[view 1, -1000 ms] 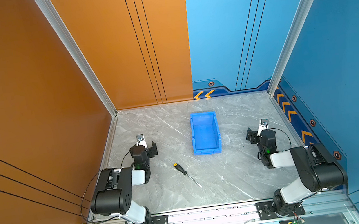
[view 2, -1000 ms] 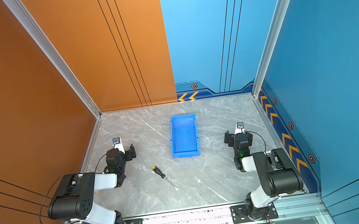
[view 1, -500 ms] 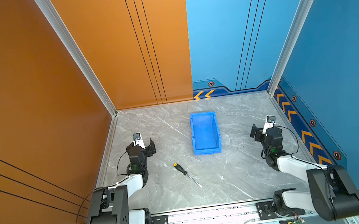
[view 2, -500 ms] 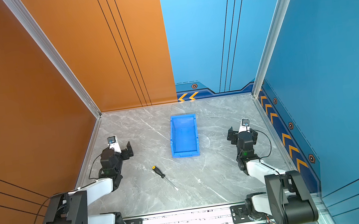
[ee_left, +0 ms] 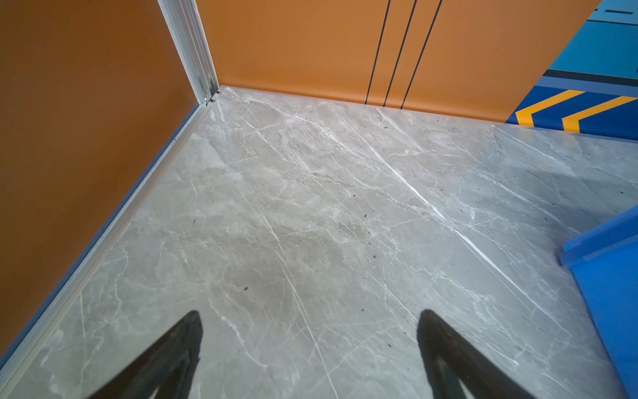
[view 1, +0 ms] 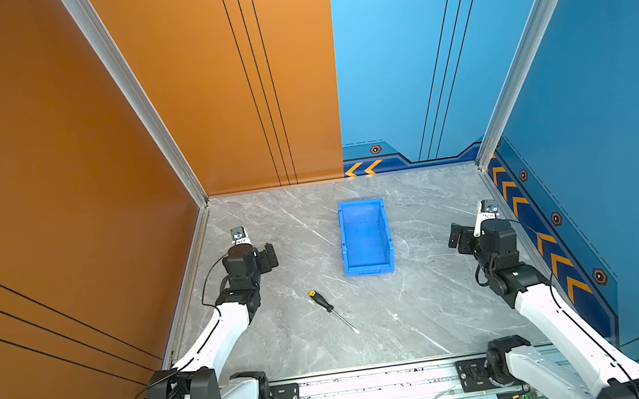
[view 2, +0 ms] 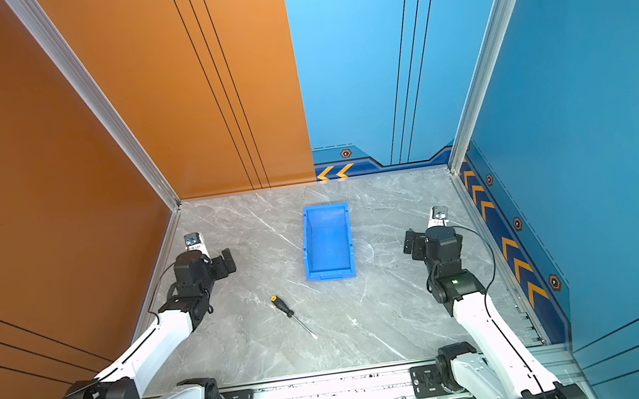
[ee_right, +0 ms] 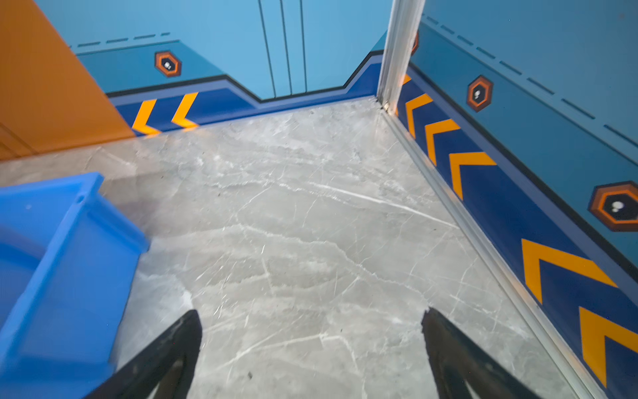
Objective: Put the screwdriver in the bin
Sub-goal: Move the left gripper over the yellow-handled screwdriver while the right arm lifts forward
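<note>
Left wrist view: left gripper (ee_left: 310, 312) spread wide, empty; right gripper (ee_right: 310, 311) the same. In a top view the screwdriver (view 1: 328, 307) lies flat at lower centre, just below-left of the bin (view 1: 365, 240), not touching. Best bet: straddle the black handle (view 1: 321, 301) crosswise, not the thin shaft (view 1: 344, 321). Smooth grey marble table (view 1: 427, 299), orange wall (view 1: 212, 97) and blue wall (view 1: 395, 52).

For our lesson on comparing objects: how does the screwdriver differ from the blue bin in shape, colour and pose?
The screwdriver is slim, black-handled with a yellow cap and thin metal shaft; the bin is a broad, open blue box. The screwdriver lies diagonally on the marble table; the bin sits square to its edges. Both rest there, apart.
</note>
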